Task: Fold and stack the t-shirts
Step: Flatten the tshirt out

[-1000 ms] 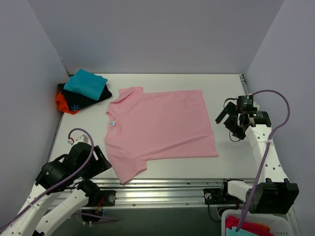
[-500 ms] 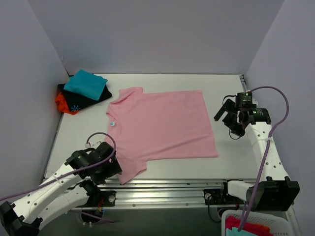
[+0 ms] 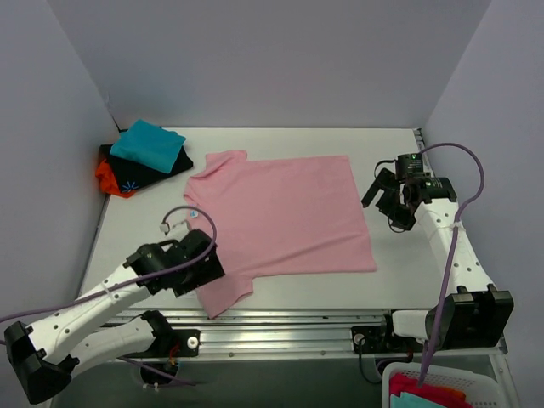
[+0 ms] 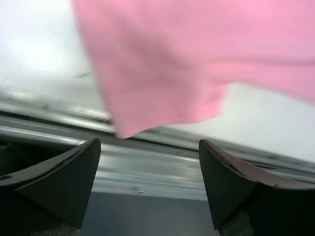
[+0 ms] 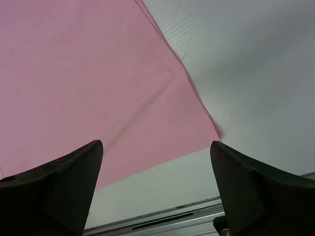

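Note:
A light-pink t-shirt lies flat in the middle of the table, neck to the left. Its near sleeve shows in the left wrist view, its hem corner in the right wrist view. A stack at the back left holds a teal tee on a black tee with a blue starburst on an orange-red tee. My left gripper is open and empty at the near sleeve's left edge. My right gripper is open and empty just right of the shirt's hem.
A metal rail runs along the table's near edge. A white basket with coloured cloth sits at the bottom right, off the table. Grey walls close in the left, back and right.
My left arm has shifted slightly forward and right, at the pink shirt's near sleeve. My right gripper has moved slightly left toward the hem.

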`<control>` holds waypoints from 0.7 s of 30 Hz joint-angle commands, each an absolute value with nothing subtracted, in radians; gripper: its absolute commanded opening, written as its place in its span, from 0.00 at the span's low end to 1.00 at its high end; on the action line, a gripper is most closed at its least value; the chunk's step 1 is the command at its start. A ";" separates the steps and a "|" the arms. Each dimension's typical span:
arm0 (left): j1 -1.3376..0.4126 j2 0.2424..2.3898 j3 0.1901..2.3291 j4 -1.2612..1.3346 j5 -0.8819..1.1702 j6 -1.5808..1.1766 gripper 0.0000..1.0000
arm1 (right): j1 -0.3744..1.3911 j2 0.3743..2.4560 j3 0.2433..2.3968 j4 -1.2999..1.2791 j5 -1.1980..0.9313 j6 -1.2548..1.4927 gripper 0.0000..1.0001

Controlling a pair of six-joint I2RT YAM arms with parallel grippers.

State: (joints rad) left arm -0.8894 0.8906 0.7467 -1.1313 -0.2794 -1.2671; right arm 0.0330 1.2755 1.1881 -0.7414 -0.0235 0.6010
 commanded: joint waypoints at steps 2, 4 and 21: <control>-0.597 1.081 1.153 -0.912 -0.323 -0.915 0.91 | 0.037 1.285 1.226 -0.726 -0.032 0.604 0.86; -0.472 1.248 1.278 -0.844 -0.229 -0.783 0.91 | 0.037 1.278 1.223 -0.719 -0.037 0.607 0.86; -0.201 2.348 2.302 -0.755 -0.043 -0.511 0.56 | 0.021 1.213 1.126 -0.736 -0.031 0.581 0.00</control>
State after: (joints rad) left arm -0.2321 2.2894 2.1849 -0.7570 -0.1036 -0.5190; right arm 0.0319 1.2377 1.1503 -0.7078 -0.0498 0.5938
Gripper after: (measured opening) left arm 0.573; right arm 0.002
